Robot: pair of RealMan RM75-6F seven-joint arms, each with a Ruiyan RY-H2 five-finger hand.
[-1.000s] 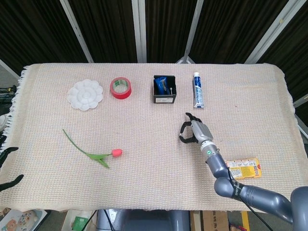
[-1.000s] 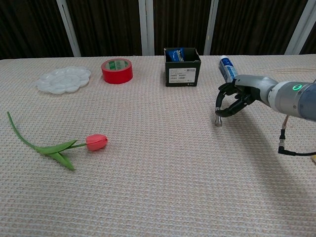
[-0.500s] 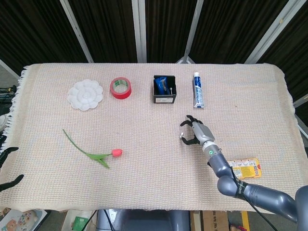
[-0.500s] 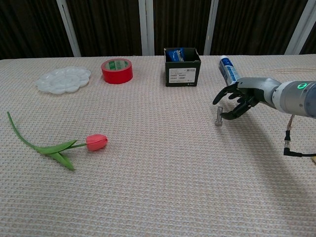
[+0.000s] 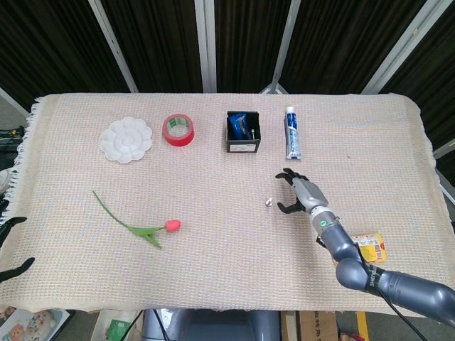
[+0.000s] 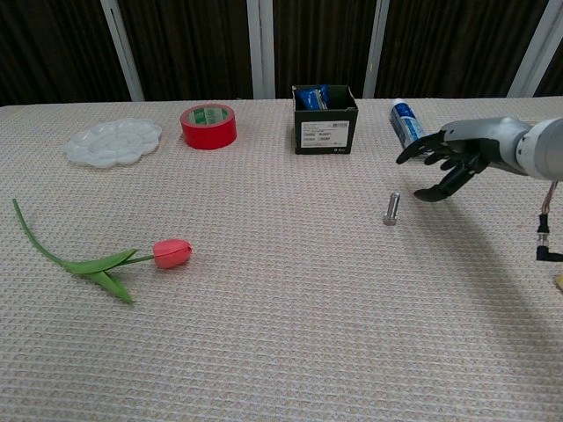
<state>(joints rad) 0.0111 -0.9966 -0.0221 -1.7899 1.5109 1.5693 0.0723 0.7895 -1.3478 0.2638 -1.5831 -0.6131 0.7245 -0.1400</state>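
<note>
Right hand (image 6: 450, 163) aloft; fingers (image 5: 289, 174) spread, empty

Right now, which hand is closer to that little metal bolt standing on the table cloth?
Right. The right hand hovers open just beside the bolt, not touching it. The left hand is only partly visible at the table's far left edge, beyond the tulip.

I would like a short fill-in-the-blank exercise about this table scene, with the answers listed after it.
1. The right hand holds nothing, and its fingers are ____.
2. The small metal bolt stands on the cloth to the ____ of that hand in the pictures.
3. The roll of tape is ____ in colour.
4. The toothpaste tube lies beside the black ____.

Missing words: apart; left; red; box
</note>
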